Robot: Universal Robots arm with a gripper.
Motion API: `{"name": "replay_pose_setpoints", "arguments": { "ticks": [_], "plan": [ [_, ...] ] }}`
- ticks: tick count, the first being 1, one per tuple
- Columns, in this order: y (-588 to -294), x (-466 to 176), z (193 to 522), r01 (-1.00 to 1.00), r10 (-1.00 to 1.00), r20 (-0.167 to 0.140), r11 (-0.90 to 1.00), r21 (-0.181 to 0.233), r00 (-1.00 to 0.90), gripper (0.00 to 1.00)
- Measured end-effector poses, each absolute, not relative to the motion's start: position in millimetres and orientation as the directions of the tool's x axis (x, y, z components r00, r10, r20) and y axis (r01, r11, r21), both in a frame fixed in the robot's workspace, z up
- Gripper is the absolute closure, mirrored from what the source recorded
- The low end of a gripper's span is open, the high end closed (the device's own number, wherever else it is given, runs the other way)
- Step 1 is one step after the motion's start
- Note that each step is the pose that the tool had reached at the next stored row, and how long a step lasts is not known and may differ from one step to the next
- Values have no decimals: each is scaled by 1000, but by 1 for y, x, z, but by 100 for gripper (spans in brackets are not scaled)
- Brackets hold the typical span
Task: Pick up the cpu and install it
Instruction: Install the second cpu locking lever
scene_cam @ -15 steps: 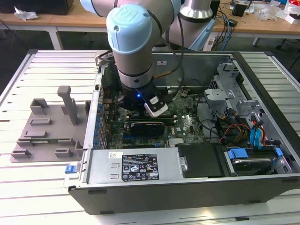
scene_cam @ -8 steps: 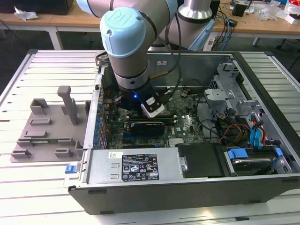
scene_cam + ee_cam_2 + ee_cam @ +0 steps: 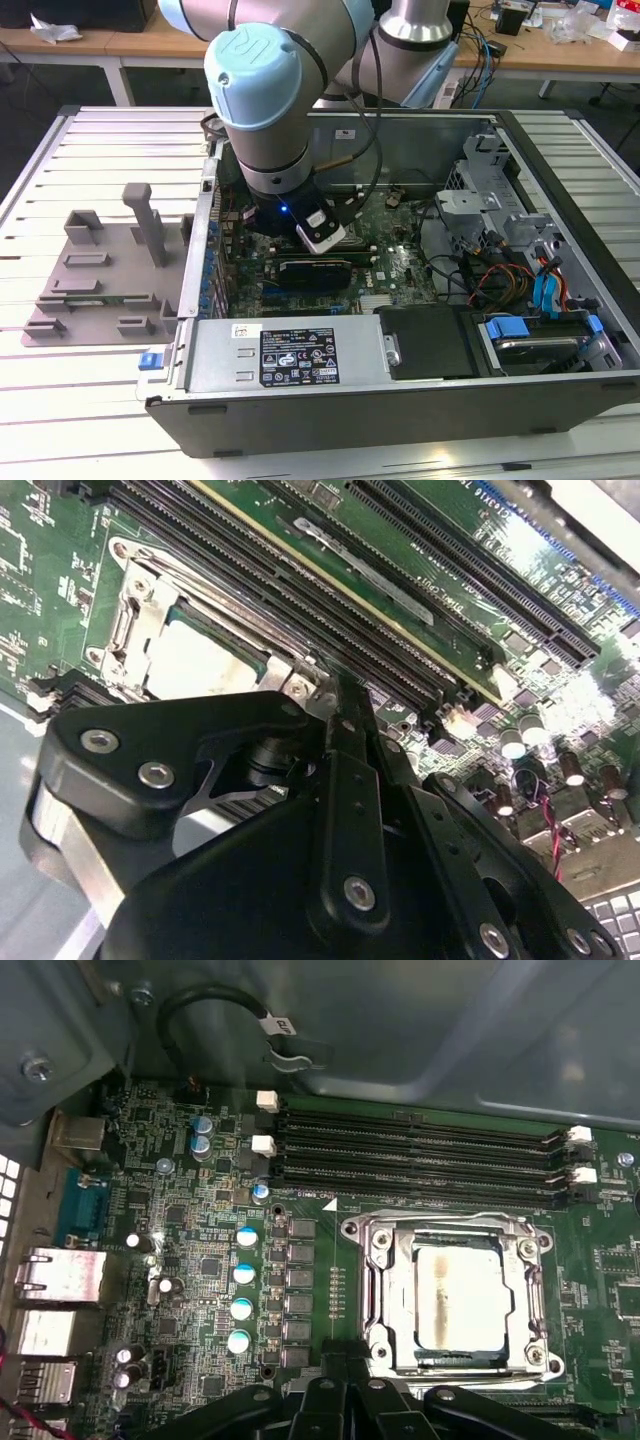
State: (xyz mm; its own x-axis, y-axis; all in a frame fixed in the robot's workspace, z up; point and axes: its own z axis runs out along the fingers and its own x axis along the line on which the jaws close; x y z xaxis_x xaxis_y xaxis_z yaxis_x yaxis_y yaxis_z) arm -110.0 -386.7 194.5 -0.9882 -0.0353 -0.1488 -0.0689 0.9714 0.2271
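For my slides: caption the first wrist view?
CPU seated in the motherboard socket, gripper just beside it.

The exterior view is evenly bright, with soft light from above; the white slatted bench (image 3: 90, 420) is pale and almost without shadow, while the inside of the computer case (image 3: 400, 180) under the arm is darker. In the first wrist view the picture is clear; glare lies on the metal socket frame (image 3: 455, 1300) and the cpu (image 3: 460, 1295) top looks washed out. In the second wrist view the pincer (image 3: 330, 695) body is near, dark and a little soft; the circuit board (image 3: 560, 670) blooms white toward one corner.
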Motion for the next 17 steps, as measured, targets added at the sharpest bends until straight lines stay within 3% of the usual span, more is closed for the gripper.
{"name": "replay_pose_setpoints", "arguments": {
  "ticks": [4,10,17],
  "plan": [
    [-386,-110,200,-69,-37,-148,973,219,-988,89],
    [-385,-106,238,-69,-41,-145,979,194,-989,89],
    [-383,-77,236,-65,-37,-143,979,191,-989,89]
  ]
}}
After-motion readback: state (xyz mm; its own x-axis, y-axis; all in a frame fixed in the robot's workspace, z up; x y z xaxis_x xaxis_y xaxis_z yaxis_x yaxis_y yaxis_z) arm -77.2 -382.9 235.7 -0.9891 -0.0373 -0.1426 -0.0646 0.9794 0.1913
